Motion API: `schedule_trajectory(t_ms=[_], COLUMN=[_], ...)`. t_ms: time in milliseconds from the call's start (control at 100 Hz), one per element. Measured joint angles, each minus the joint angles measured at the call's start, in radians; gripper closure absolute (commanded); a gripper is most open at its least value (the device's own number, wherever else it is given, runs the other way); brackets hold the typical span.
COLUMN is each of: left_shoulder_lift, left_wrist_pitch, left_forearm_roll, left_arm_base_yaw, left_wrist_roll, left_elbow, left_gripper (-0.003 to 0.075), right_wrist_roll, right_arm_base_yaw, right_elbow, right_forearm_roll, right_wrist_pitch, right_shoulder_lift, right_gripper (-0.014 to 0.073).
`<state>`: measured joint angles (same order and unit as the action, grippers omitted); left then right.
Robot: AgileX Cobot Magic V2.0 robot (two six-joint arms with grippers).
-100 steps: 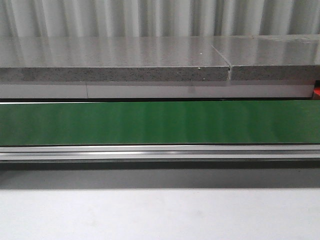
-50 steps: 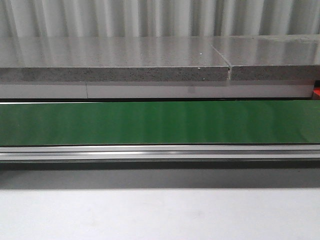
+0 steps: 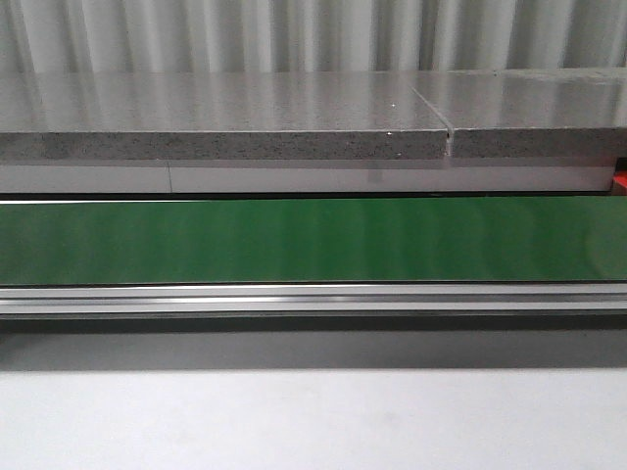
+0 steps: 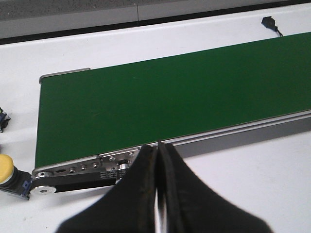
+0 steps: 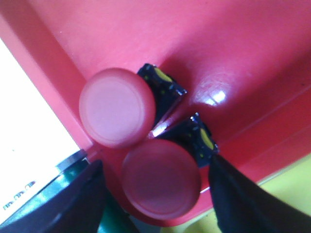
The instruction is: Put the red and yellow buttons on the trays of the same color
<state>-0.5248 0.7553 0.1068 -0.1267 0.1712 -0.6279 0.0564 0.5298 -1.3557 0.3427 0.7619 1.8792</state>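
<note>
Buttons: two red (image 5: 161, 177) in red tray (image 5: 233, 43), R fingers (image 5: 243, 199) spread, straddling nearer. Rigid, light, prob. slick cap; grip square base. L gripper (image 4: 158, 160) closed, empty.

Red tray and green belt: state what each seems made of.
The glossy red tray looks like moulded plastic; a bright highlight sits on its smooth floor. The flat green conveyor belt looks like matte rubber or PVC, evenly dull, though the exact material is uncertain.
</note>
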Motion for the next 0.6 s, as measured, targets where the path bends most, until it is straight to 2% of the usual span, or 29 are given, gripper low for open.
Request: schedule_trajectory(t_ms=[390, 460, 600], left_shoulder_lift=[0.0, 0.0, 0.0], left_wrist_pitch=[0.0, 0.0, 0.0], left_forearm_roll=[0.0, 0.0, 0.0], left_arm_base_yaw=[0.0, 0.0, 0.0], left_wrist_roll=[0.0, 0.0, 0.0], left_elbow=[0.0, 0.0, 0.0], left_gripper=[0.0741, 0.0741, 0.0741], right_wrist_roll=[-0.083, -0.1, -0.109], right_arm_base_yaw=[-0.008, -0.026, -0.089], right_elbow=[0.0, 0.0, 0.0], right_forearm_roll=[0.0, -0.008, -0.064], right_wrist_pitch=[0.002, 0.004, 0.008], right_shoulder_lift=[-0.105, -0.139, -0.211], right_gripper=[0.0106, 0.0174, 0.0424])
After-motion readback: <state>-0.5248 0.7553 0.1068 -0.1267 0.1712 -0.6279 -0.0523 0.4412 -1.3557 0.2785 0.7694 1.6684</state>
